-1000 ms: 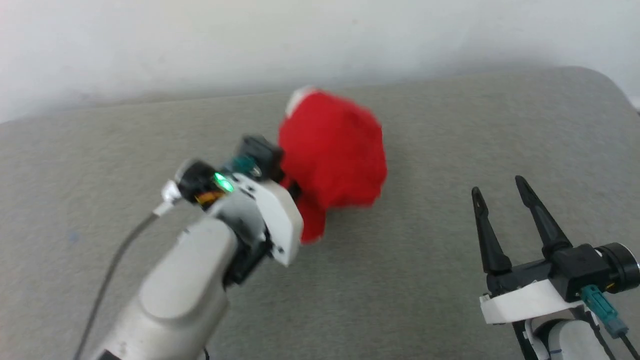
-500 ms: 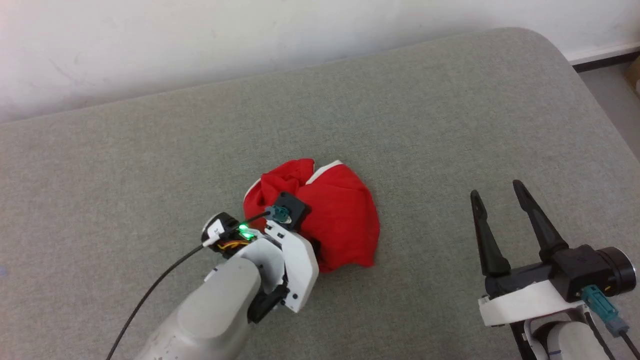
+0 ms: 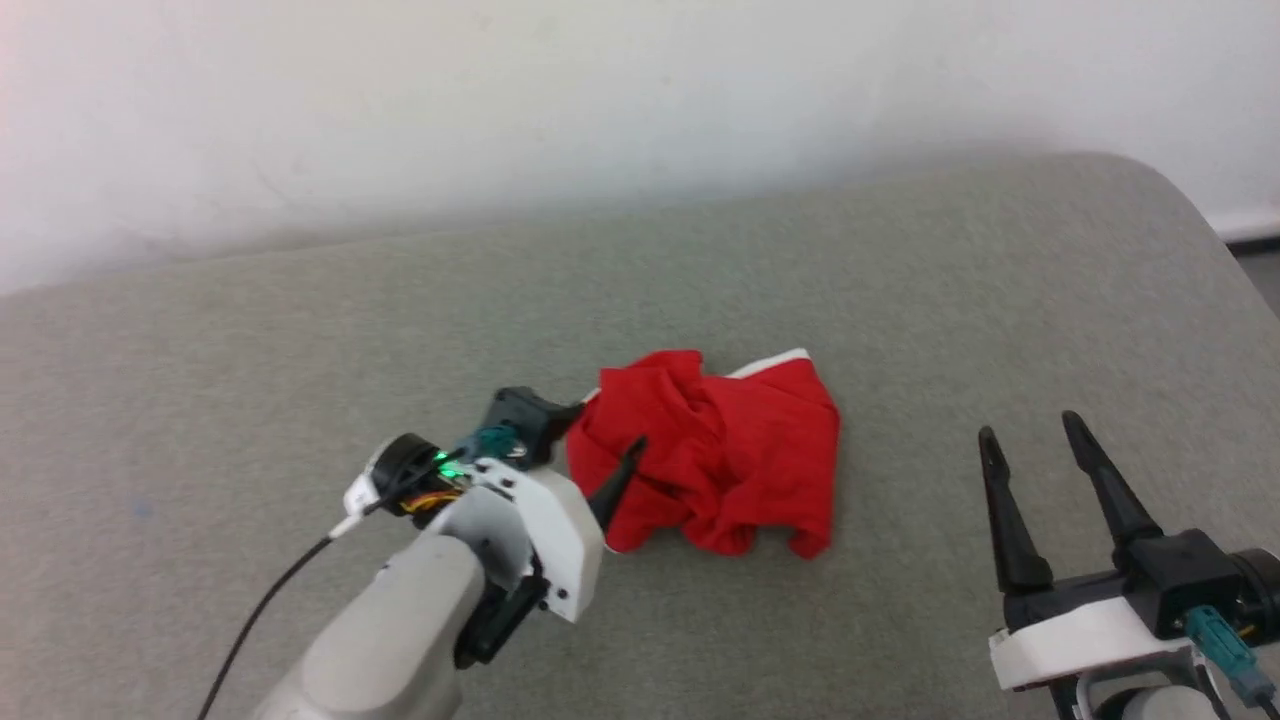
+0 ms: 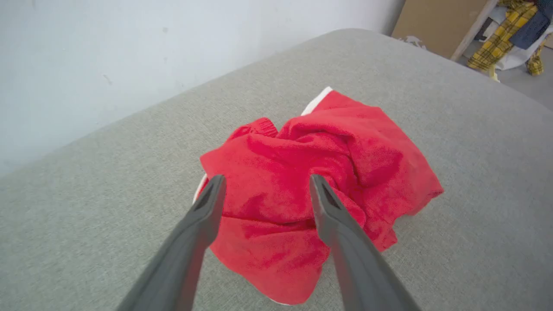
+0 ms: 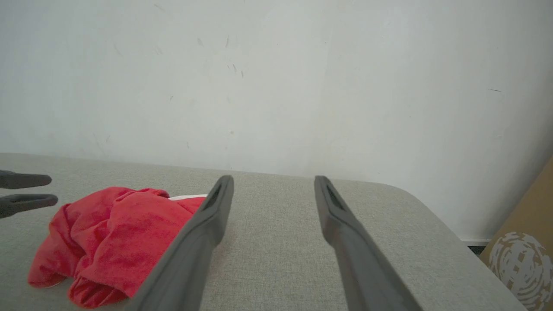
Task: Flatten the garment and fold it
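The garment (image 3: 730, 455) is a crumpled red heap with a strip of white trim at its far edge, lying near the middle of the grey padded surface (image 3: 900, 280). My left gripper (image 3: 608, 428) hovers open at the heap's left edge. In the left wrist view its fingers (image 4: 203, 216) are spread over the near part of the garment (image 4: 328, 164), holding nothing. My right gripper (image 3: 1030, 425) stands open and empty to the right of the heap, apart from it. The right wrist view has the garment (image 5: 112, 233) at lower left, past the right gripper (image 5: 273, 179), and the left gripper (image 5: 47, 190) at the left edge.
A white wall (image 3: 640, 100) runs behind the padded surface. The surface rounds off at its far right corner (image 3: 1190, 200). Beyond it on the floor stand a cardboard box (image 4: 436, 21) and a pile of plaid cloth (image 4: 510, 34).
My left gripper has opened and let go of the garment, which has settled from a lifted bunch into a heap on the surface. The head camera shifted. The right gripper stayed open.
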Tool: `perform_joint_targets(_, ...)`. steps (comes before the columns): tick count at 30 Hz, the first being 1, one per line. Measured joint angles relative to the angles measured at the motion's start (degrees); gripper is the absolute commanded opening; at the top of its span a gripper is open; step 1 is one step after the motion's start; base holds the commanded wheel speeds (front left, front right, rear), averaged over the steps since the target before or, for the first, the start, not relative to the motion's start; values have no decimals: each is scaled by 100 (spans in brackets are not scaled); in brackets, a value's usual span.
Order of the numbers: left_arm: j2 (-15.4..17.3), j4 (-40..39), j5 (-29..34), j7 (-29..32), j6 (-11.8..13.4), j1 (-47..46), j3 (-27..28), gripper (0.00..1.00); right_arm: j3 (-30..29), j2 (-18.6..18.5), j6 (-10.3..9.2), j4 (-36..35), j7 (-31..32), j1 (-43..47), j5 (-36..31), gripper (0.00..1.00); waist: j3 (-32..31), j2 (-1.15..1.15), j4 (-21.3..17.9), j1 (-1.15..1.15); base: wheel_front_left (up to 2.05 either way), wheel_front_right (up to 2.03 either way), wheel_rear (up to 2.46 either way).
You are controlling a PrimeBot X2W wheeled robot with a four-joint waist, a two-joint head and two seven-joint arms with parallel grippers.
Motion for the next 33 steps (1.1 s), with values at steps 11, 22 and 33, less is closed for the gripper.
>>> perform_joint_targets(11,646,-1458,-447,-1347,1053,1261,1267,100,-221,1,0,-154,0,265,-53,100,-558,0,763,0,0,0,0)
perform_joint_targets(22,47,-2493,-33,-1857,1356,2731,2226,100,-73,1,0,-200,0,415,-37,100,-736,0,1133,0,0,0,0)
perform_joint_targets(33,-492,-2448,992,-1860,876,3283,2743,100,19,0,0,-118,0,485,22,100,-661,0,1136,1,0,0,0)
